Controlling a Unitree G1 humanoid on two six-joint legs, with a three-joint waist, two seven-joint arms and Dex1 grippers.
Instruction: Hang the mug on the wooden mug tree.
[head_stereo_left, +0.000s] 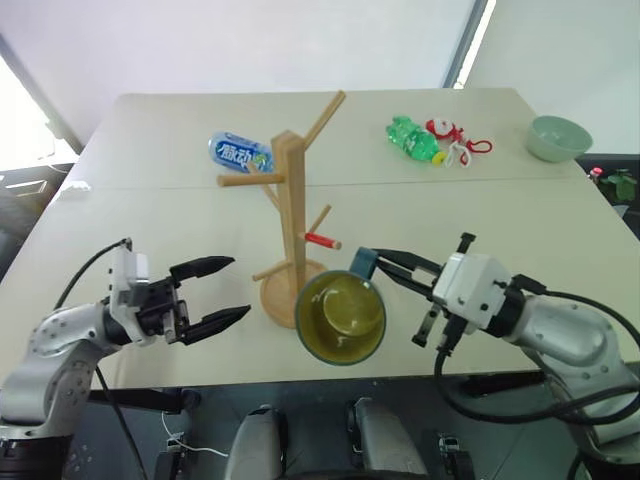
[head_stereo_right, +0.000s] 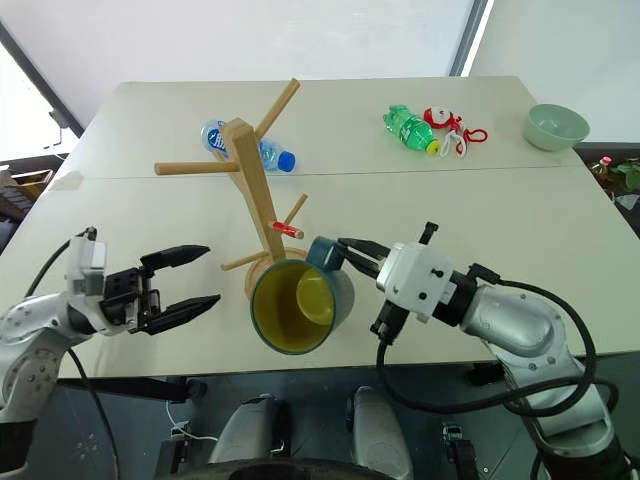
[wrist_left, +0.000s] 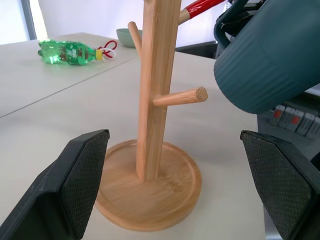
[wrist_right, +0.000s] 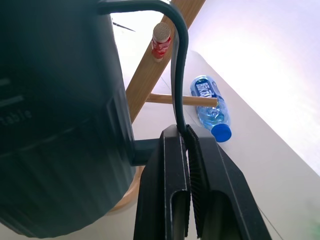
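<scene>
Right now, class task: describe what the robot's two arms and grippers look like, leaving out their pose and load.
Both arms have smooth silver-grey shells with black cables looping along them. The left gripper and right gripper each have a white boxy wrist block and two tapering black fingers with finely textured inner pads.

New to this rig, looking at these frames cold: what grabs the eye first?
The mug, teal outside and yellow-green inside, hangs in the air at the table's near edge, the right gripper shut on its handle and its mouth tipped toward the camera. Just behind it stands the wooden mug tree, its red-marked peg close to the handle. The left gripper, jaws open, faces the tree's base from the left.
</scene>
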